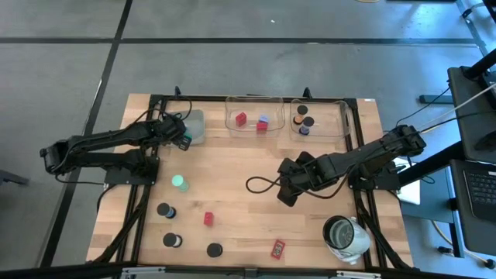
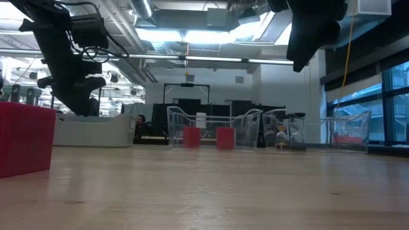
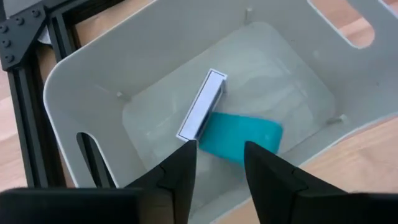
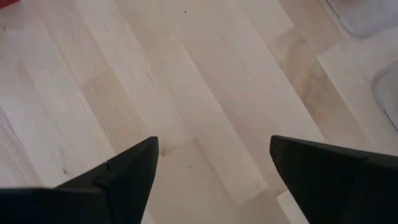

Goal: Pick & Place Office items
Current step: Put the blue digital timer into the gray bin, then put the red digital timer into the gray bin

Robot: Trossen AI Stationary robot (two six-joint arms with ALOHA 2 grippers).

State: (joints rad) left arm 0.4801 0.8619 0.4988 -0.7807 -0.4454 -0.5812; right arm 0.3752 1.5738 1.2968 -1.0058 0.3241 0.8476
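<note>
Red block [image 2: 24, 139] looms closest at the table's near edge, trays standing far behind.

High view: the left pincer [image 1: 183, 139] hovers over the grey tray [image 1: 194, 124] at the far left corner; the right pincer [image 1: 285, 186] hangs mid-table. Two clear trays line the far edge: one [image 1: 254, 116] holds two red pieces [image 1: 241, 118] and a pale-blue cube [image 1: 263, 123], the other [image 1: 320, 118] dark round caps [image 1: 304, 122]. A silvery round container [image 1: 346, 235] sits by the near right corner.
Left wrist view: inside the grey tray lie a teal rectangle [image 3: 242, 135] and a white rectangle [image 3: 203, 105] leaning on it; the left pincer's fingers [image 3: 181, 171] stand slightly apart, pinching nothing.
Right wrist view: the right pincer's fingers [image 4: 134, 168] are spread wide over bare wood.
</note>
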